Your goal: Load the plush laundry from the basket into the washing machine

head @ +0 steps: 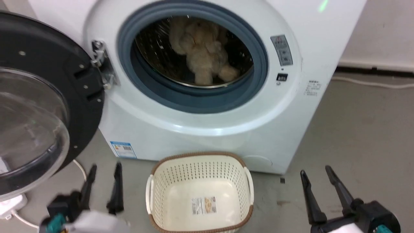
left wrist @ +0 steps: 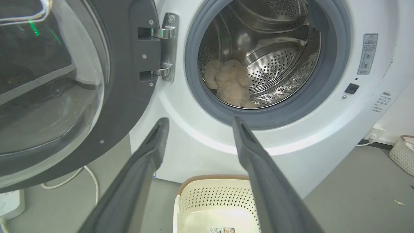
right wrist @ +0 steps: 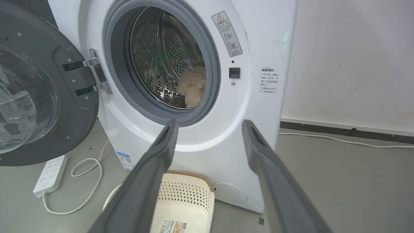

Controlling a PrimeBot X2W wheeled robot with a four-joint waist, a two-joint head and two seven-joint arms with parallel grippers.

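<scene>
Both the left gripper [head: 106,165] and the right gripper [head: 315,170] hold their jaws apart and empty, flanking the basket [head: 200,173]. The plush laundry [head: 202,48] lies in the washing machine [head: 207,139]; it seems soft, light, best pinched at a limb.

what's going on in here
A two-armed robot is loading laundry. The cream teddy bear already lies in the steel drum of the washing machine, and the basket on the floor in front holds just its paper label. The left gripper and right gripper hover either side of the basket, jaws open and empty. The door stands open.
</scene>
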